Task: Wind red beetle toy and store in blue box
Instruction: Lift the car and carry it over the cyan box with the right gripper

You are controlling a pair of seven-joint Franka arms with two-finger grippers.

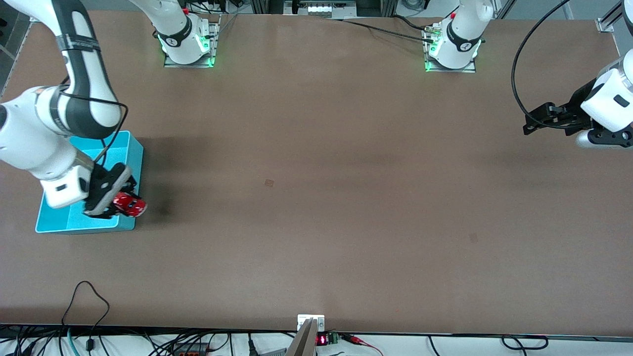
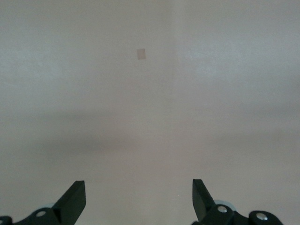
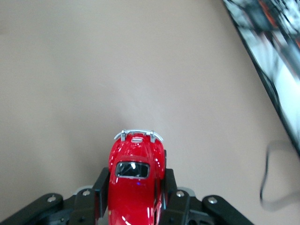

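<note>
Red beetle toy: tiny glossy red car with silvery bumper and window trim, being gripped in the right end effector; it is hanging in the air over the corner of the blue box that lies nearest the front camera, toward the middle of the counter. In the right wrist view its roof and rear window are showing between the fingers, with the bumper pointing away from the wrist.

Right end effector: closing on the toy's two sides, black fingers pressing against the body; the arm is reaching down over the box.

Blue box: light cyan-blue rectangular bin, sitting on the counter at the right arm's end, open side up; much of its floor is being hidden by the right arm.

Left end effector: hovering over bare counter at the left arm's end, fingers standing wide apart with nothing between them; this arm is waiting.

Counter: brown, flat surface, carrying the box.
</note>
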